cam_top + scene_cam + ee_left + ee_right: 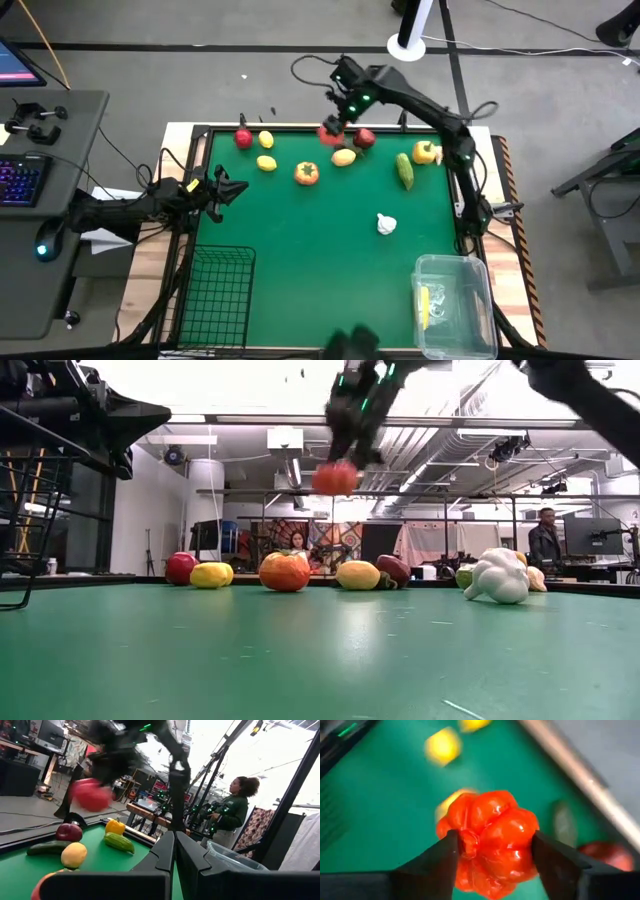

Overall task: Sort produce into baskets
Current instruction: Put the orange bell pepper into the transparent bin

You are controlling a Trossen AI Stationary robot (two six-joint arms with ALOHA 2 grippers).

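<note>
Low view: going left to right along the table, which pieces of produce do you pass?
Dark red fruit → yellow lemon → orange tomato → yellow fruit → white garlic. Above them, the right gripper holds a red pepper.

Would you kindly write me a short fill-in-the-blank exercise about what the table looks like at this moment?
1. The right hand holds a ribbed red toy pepper ____ the green table.
2. The black wire mesh basket holds ____ produce.
3. The left hand is ____.
4. The white toy garlic bulb lies nearest the ____ plastic basket.

Missing words: above; no; shut; clear
</note>
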